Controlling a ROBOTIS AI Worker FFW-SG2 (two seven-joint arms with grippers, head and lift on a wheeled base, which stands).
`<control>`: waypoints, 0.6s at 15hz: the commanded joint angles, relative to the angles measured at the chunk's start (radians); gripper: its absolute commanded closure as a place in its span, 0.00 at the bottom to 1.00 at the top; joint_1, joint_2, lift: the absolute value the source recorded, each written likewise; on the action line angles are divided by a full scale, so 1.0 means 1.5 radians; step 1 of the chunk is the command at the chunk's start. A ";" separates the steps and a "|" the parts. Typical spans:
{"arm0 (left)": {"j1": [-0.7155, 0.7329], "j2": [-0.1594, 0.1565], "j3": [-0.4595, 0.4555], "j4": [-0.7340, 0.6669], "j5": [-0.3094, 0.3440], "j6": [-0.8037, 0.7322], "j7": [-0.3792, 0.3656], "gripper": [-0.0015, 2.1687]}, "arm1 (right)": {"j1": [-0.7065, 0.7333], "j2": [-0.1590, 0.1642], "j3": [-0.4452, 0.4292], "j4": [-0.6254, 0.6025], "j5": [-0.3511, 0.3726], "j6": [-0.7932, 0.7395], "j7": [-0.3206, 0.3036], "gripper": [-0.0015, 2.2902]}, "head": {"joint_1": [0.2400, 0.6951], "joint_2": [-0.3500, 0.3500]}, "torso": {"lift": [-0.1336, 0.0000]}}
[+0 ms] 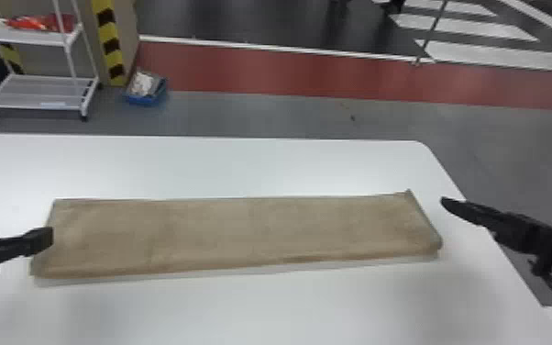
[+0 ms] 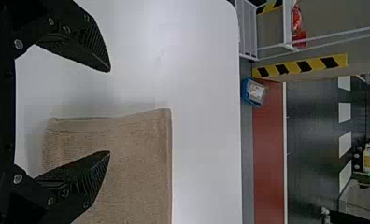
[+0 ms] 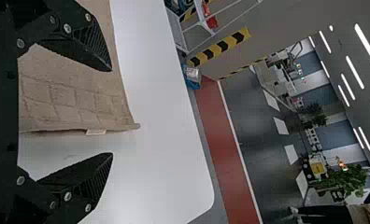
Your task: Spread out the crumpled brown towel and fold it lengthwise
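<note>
The brown towel (image 1: 243, 231) lies on the white table as a long flat strip running left to right, its layers stacked and its far right corner slightly peaked. At its left end is my left gripper (image 1: 51, 236); in the left wrist view the left gripper (image 2: 110, 112) is open, its fingers apart above the towel's end (image 2: 136, 163). My right gripper (image 1: 444, 202) is just off the right end. In the right wrist view the right gripper (image 3: 112, 112) stands open, with the towel's end edge (image 3: 75, 102) between and beyond its fingers, a small pale label on it.
The white table (image 1: 289, 307) extends around the towel, with its right edge beneath the right arm. Beyond it on the floor are a blue bin (image 1: 146, 89) and a white wire shelf cart (image 1: 41, 91) at the far left.
</note>
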 commanded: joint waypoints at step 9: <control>-0.185 0.007 -0.056 0.199 -0.013 0.121 -0.028 0.04 | -0.160 -0.039 0.129 0.179 0.206 -0.006 0.015 0.04 | 1.00 0.29 | 0.07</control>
